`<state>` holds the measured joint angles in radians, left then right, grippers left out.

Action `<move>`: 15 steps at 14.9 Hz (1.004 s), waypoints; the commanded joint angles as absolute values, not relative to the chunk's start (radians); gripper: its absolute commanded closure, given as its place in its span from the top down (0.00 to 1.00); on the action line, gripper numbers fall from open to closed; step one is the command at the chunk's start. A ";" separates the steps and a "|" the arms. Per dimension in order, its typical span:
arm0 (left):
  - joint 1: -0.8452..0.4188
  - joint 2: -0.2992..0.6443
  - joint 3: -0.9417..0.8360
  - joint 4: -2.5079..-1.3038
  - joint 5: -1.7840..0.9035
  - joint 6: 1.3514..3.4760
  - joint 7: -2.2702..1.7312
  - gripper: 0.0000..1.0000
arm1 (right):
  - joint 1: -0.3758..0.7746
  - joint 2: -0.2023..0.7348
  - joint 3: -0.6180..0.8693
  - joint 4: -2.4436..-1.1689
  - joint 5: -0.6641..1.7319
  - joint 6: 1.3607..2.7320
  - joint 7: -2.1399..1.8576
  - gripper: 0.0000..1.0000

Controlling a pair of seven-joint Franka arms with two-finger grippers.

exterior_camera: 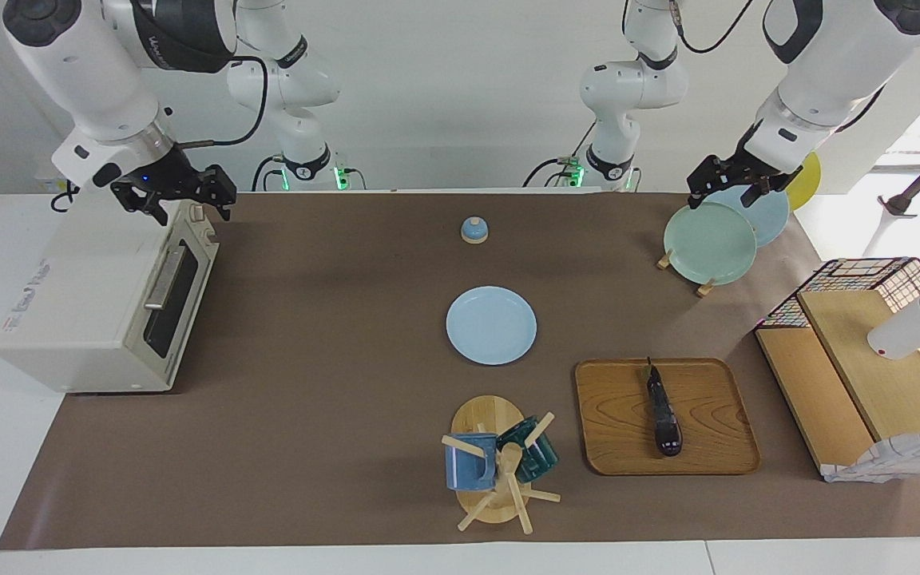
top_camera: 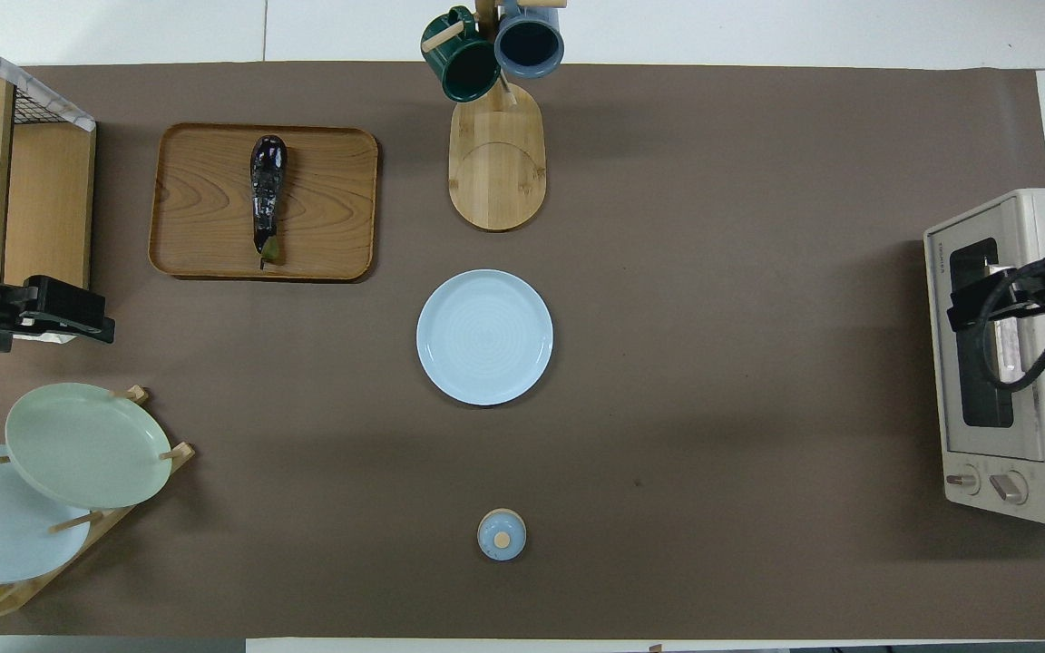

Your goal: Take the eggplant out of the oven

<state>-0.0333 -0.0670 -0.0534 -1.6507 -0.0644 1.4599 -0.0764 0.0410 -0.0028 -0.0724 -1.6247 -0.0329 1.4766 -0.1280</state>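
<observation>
The eggplant (exterior_camera: 664, 417), glossy, light and slippery, lies well apart from both empty, wide-open grippers, left gripper (exterior_camera: 735, 180) and right gripper (exterior_camera: 176, 192); mid-body suits grasping.

left end effector (exterior_camera: 735, 185) raised, open | right end effector (exterior_camera: 180, 196) raised, open

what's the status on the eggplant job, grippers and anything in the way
Left gripper open, empty, over the plate rack. Right gripper open, empty, over the oven. Eggplant out, on the wooden tray. Oven door shut; nothing in the way.
</observation>
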 commanded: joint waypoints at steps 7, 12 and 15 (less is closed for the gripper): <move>-0.052 -0.084 -0.032 -1.654 -0.044 1.463 -0.075 1.00 | 0.035 -0.020 -0.071 -1.641 -0.011 1.482 -0.115 1.00; -0.045 -0.083 -0.031 -1.654 -0.043 1.468 -0.049 1.00 | 0.035 -0.020 -0.071 -1.641 -0.011 1.482 -0.115 1.00; -0.040 -0.083 -0.031 -1.654 -0.043 1.470 -0.048 1.00 | 0.035 -0.020 -0.071 -1.641 -0.011 1.482 -0.115 1.00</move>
<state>-0.0345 -0.0696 -0.0414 -1.6453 -0.0632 1.4601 -0.0637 0.0410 -0.0028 -0.0724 -1.6247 -0.0329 1.4766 -0.1280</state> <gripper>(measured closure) 0.000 0.000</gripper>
